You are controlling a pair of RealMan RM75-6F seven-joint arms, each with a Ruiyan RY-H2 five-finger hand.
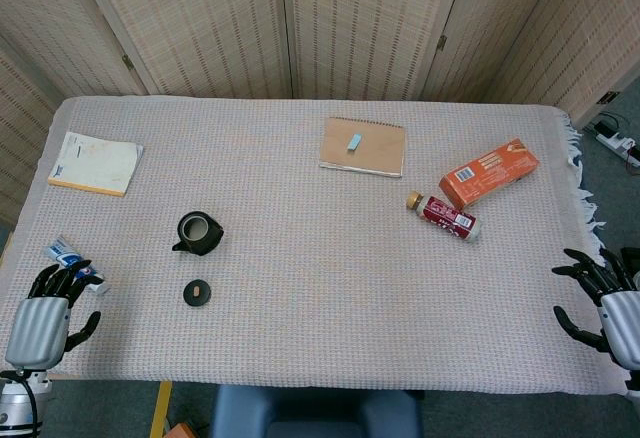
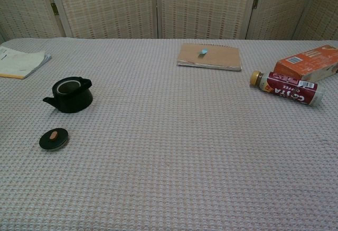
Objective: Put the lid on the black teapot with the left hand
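Note:
The black teapot (image 1: 198, 233) (image 2: 71, 94) stands uncovered on the left part of the table, spout pointing left. Its round black lid (image 1: 198, 292) (image 2: 54, 138), with a small brown knob, lies flat on the cloth just in front of the pot. My left hand (image 1: 42, 320) hangs at the table's front left corner, well left of the lid, fingers apart and holding nothing. My right hand (image 1: 610, 306) is at the front right edge, also open and empty. Neither hand shows in the chest view.
A small tube (image 1: 72, 259) lies by the left hand. A booklet (image 1: 95, 163) sits at the far left, a brown notebook (image 1: 363, 145) with a blue eraser at the back middle, an orange box (image 1: 488, 173) and a lying bottle (image 1: 446, 217) at the right.

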